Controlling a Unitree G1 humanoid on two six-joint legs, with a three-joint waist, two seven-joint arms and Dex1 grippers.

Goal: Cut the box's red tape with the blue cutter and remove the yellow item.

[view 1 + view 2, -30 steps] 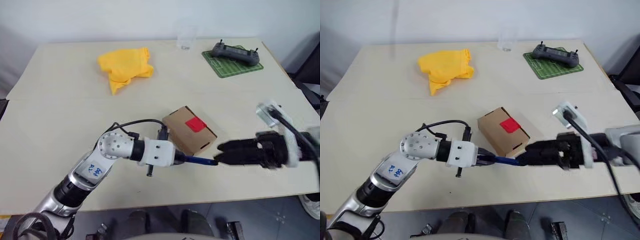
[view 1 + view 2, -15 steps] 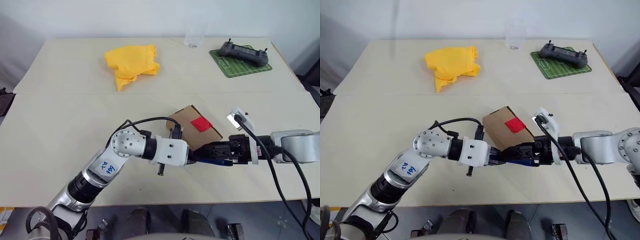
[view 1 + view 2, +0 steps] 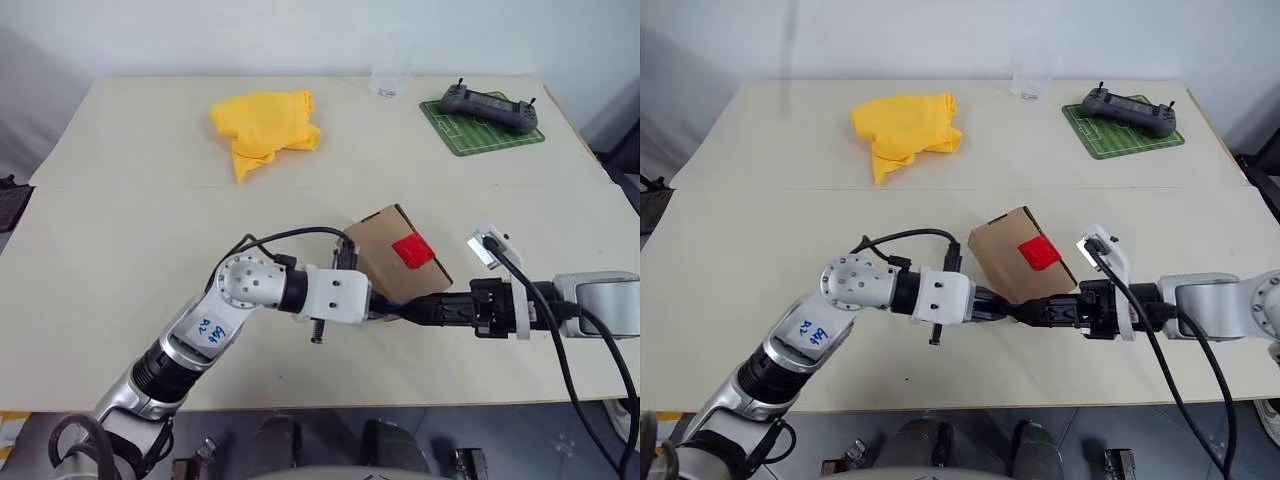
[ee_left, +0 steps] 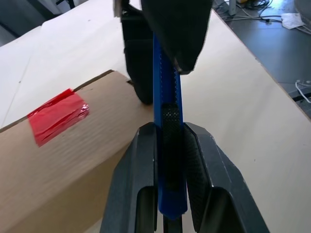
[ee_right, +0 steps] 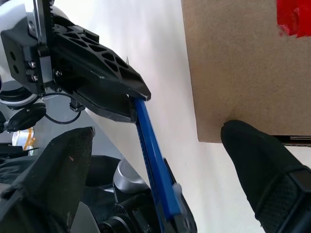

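Left tool [image 4: 170,145] clamped on blue cutter [image 4: 167,92]; right tool [image 5: 170,160] with fingers spread around the cutter's far end, beside box [image 3: 395,255] bearing red tape [image 3: 411,249] on worktop [image 3: 120,270].

The two eye views look down from high up, facing forward over the whole bench [image 3: 120,250]. Both share the same scene, with the box [image 3: 1015,262] near the middle. The left wrist view sits very close, looking along the blue cutter [image 4: 167,121], with the box at 9 o'clock. The right wrist view is just as close and shares both.
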